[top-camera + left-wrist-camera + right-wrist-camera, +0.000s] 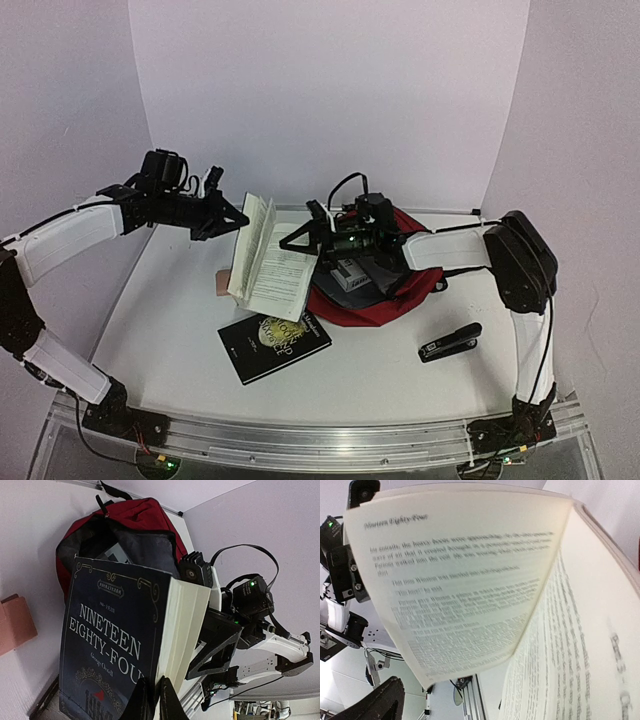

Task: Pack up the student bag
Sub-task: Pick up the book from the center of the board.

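The student bag [385, 300], dark red with grey lining, lies open at the table's middle right; it also shows in the left wrist view [145, 512]. My left gripper [234, 218] [152, 696] is shut on the dark cover of a "Nineteen Eighty-Four" book [262, 255] [110, 630] and holds it up, left of the bag, with its pages hanging open. My right gripper [298, 238] is open over the bag's mouth, right next to the pages [470, 580]. One of its fingers [380, 705] shows; the other is hidden behind the pages.
A second black book [274, 343] lies flat in front of the held book. A black stapler [450, 342] lies at the front right. A small pink item [221, 283] [17, 622] sits left of the books. A grey-white item [350, 272] lies inside the bag.
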Controlling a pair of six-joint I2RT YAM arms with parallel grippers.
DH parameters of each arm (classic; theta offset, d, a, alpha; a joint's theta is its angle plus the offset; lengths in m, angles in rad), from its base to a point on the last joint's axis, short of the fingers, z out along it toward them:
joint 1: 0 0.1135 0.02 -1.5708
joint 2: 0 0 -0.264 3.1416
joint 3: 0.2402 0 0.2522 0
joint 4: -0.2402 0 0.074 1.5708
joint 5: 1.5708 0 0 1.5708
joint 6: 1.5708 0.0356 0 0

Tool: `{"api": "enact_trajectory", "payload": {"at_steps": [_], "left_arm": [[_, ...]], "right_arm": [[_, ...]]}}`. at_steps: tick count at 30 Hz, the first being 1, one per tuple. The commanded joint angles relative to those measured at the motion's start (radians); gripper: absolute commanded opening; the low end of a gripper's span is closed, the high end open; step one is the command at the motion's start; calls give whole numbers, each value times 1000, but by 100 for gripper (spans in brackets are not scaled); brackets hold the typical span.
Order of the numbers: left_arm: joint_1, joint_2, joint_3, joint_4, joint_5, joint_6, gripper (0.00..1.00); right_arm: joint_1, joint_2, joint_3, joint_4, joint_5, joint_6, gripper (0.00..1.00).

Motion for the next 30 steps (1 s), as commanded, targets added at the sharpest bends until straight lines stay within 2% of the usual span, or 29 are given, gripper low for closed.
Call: {"api": "enact_trajectory", "payload": {"at_steps": [1, 7, 13, 16, 19, 21, 23, 26, 30], "left_arm": [[-21, -14, -72, 271, 55, -97, 0], [-66, 79, -150, 392, 59, -145, 0], [-115, 217, -147, 503, 84, -186, 2], [-132, 281, -120, 523, 106, -201, 20], [-133, 326, -121, 570, 124, -235, 44], [-134, 344, -122, 594, 132, -253, 52], [-135, 357, -123, 620, 145, -270, 56], [-138, 354, -127, 633, 145, -286, 56], [-138, 296, -144, 607, 90, -275, 54]], "right_arm": [[9, 46, -63, 280, -29, 150, 98], [22, 22, -162, 307, -24, 131, 98], [23, 7, -219, 309, -28, 112, 98], [25, 5, -231, 310, -28, 107, 98], [24, 4, -239, 310, -28, 107, 98], [24, 1, -246, 308, -22, 105, 98], [23, 0, -251, 302, -8, 102, 98], [23, 2, -246, 272, 35, 97, 97], [23, 1, -225, 170, 106, 67, 83]]}}
